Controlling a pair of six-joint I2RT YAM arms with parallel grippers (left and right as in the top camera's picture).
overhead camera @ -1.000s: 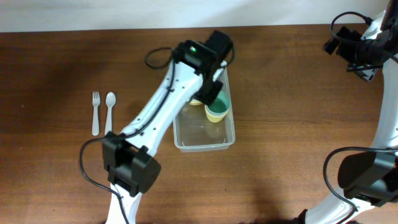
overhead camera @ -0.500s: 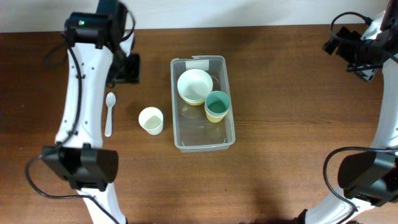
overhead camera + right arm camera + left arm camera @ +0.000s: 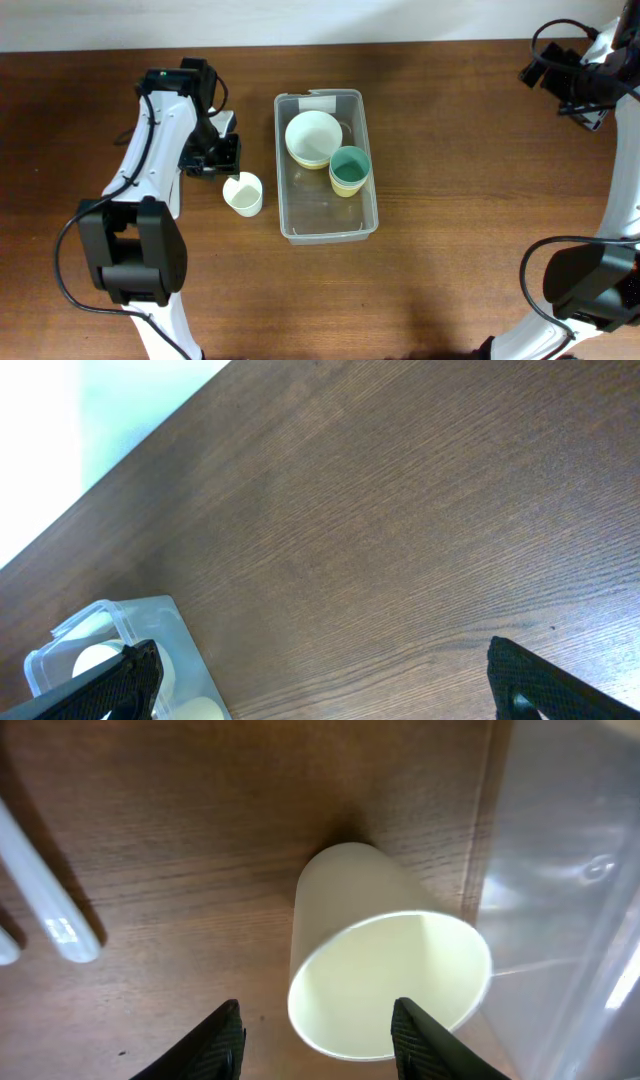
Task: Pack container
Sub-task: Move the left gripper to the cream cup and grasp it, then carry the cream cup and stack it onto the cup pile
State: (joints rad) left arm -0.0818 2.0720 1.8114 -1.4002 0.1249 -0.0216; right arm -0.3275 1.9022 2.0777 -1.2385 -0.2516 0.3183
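Left gripper (image 3: 216, 156) left of centre, jaws half apart, empty. Cup (image 3: 243, 193) upright just lower right of it, untouched (wrist view: rim roughly between fingertips, below them). Container (image 3: 328, 233) mid-frame, long axis top-to-bottom, just right of cup. Right gripper (image 3: 322, 660) far upper right, jaws wide, empty. Left arm nearer; likely next: drop onto cup.

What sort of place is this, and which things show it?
Probably a robotics test bench, not a kitchen: left arm and right arm flank a wooden table holding a clear container and a cream cup.
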